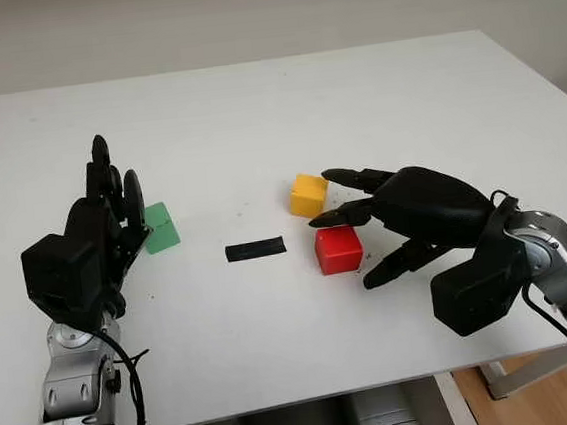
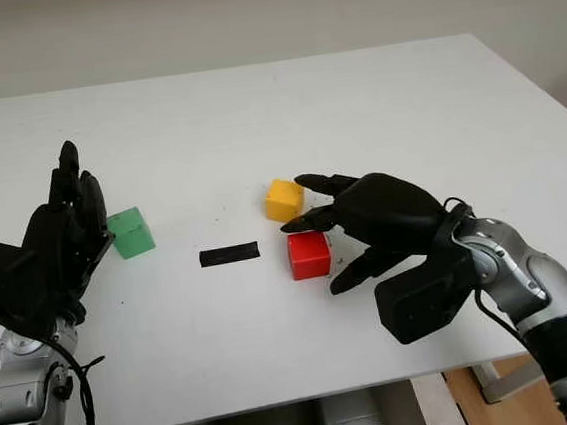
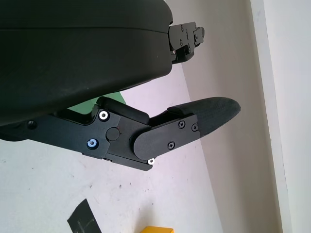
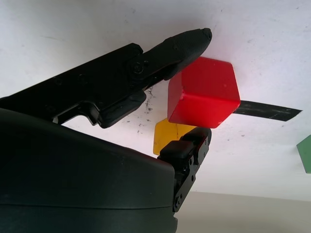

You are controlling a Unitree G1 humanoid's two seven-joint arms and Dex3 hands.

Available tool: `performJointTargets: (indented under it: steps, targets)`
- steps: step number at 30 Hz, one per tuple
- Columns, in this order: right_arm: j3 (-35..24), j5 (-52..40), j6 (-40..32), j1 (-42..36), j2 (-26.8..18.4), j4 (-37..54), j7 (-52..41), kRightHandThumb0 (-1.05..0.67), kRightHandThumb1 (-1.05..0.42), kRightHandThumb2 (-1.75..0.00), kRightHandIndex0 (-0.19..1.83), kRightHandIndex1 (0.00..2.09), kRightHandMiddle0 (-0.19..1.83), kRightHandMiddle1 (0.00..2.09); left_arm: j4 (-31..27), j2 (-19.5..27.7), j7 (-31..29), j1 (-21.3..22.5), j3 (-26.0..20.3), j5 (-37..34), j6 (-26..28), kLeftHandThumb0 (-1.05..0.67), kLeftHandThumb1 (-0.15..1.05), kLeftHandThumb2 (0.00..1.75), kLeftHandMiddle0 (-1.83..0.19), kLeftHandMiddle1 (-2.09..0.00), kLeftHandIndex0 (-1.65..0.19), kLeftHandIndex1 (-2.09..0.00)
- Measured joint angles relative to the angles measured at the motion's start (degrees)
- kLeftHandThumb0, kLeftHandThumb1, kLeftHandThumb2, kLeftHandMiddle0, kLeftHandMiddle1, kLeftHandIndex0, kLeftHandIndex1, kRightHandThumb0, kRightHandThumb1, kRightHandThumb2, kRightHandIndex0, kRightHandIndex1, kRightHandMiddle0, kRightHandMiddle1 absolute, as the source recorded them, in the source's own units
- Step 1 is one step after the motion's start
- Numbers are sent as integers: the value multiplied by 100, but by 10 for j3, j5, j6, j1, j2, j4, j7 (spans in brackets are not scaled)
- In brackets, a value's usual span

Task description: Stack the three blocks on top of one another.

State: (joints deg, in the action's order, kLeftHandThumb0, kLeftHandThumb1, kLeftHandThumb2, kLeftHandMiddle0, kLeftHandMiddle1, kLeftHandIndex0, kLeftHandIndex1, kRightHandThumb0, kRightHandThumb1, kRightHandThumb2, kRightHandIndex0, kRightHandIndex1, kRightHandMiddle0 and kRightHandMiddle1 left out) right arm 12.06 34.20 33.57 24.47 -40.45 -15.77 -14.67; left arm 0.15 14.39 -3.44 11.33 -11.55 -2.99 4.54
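A white bench (image 1: 373, 93) carries everything here. Three blocks sit directly on it, none stacked. The green block (image 1: 159, 227) lies just beside the left hand (image 1: 104, 225), on its inner side. The red block (image 1: 338, 249) sits right at the fingertips of the right hand (image 1: 404, 216), between its fingers, and the yellow block (image 1: 308, 195) stands just beyond them, close to the red one but apart from it. A strip of black tape (image 1: 255, 249) lies flat on the bench between the two hands, nearer the red block.
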Motion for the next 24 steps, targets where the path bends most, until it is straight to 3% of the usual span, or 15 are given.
performJointTargets:
  steps: [12, 20, 24]
  targets:
    - [12, 15, 8, 9, 5, -27, 36, -73, -88, -6, 16, 6, 63, 9, 0, 0, 3, 0, 0, 2, 0, -73, 105, 72, 15, -5, 16, -6]
    - [16, 15, 32, 11, 18, -62, 70, -64, -89, -6, 20, 7, 72, 17, 0, -1, 3, 0, 0, 2, -5, -74, 105, 71, 15, -5, 16, -5]
    - [16, 15, 48, 15, 20, -75, 96, -58, -89, -5, 26, 6, 44, 96, 0, -1, 5, 0, 0, 3, -5, -74, 105, 70, 15, -6, 16, -6]
